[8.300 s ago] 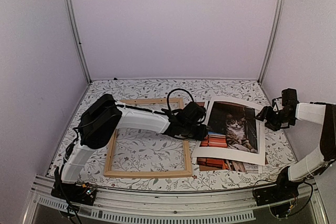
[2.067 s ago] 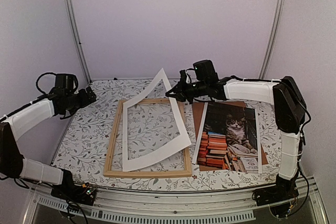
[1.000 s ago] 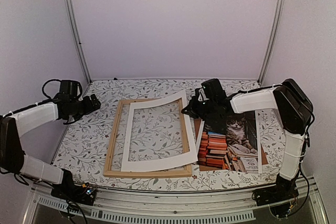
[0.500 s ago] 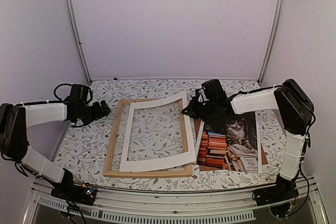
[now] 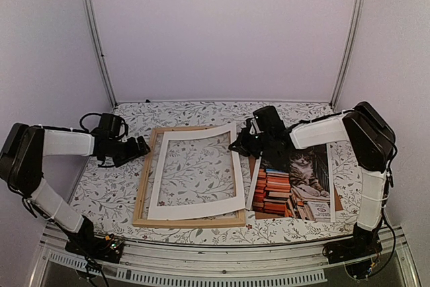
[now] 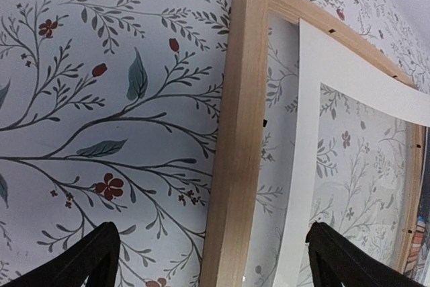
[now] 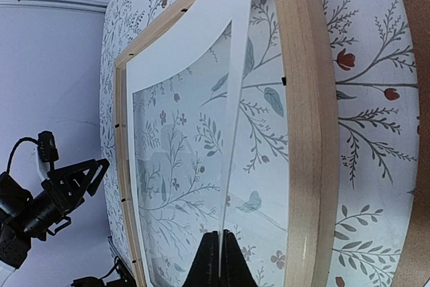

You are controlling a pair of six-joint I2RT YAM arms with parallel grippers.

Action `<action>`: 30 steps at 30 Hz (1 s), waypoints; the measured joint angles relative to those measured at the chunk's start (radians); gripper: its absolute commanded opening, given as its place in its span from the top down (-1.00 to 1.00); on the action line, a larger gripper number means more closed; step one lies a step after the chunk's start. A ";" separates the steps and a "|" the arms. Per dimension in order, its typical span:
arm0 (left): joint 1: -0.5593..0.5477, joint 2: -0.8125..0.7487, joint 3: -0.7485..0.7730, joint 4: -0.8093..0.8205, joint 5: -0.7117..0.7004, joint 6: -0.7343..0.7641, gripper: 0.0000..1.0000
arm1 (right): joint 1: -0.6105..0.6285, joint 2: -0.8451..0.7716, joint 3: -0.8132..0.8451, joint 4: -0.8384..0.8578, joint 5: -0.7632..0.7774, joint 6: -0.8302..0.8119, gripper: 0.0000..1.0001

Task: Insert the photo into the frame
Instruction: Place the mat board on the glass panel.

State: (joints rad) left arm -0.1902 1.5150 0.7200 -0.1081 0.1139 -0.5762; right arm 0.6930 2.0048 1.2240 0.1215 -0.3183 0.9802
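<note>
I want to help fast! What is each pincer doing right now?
Left pincer: open, holding nothing.
Right pincer: closed on the white mat edge.

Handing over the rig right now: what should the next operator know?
Left gripper: open, at the frame's left rail.
Right gripper: shut on the mat's right edge.
The mat lies askew over the frame. The photo lies flat on the table, right of the frame.
Done: the mat is on the frame.
Left: release the mat, then put the photo in the frame.
</note>
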 measured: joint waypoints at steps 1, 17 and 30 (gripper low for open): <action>-0.002 0.005 0.000 0.003 0.004 0.000 -0.99 | 0.000 0.000 0.000 0.000 0.001 0.001 1.00; -0.030 0.036 -0.007 0.028 0.023 -0.008 -0.99 | 0.029 0.084 0.071 0.008 0.003 0.004 1.00; -0.033 0.037 -0.011 0.037 0.032 -0.015 -0.99 | 0.050 0.099 0.107 0.007 0.014 0.008 1.00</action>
State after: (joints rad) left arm -0.2234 1.5524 0.7090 -0.0711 0.1459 -0.5915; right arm 0.7429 2.1036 1.3308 0.1284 -0.3046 0.9882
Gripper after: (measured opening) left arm 0.996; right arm 0.006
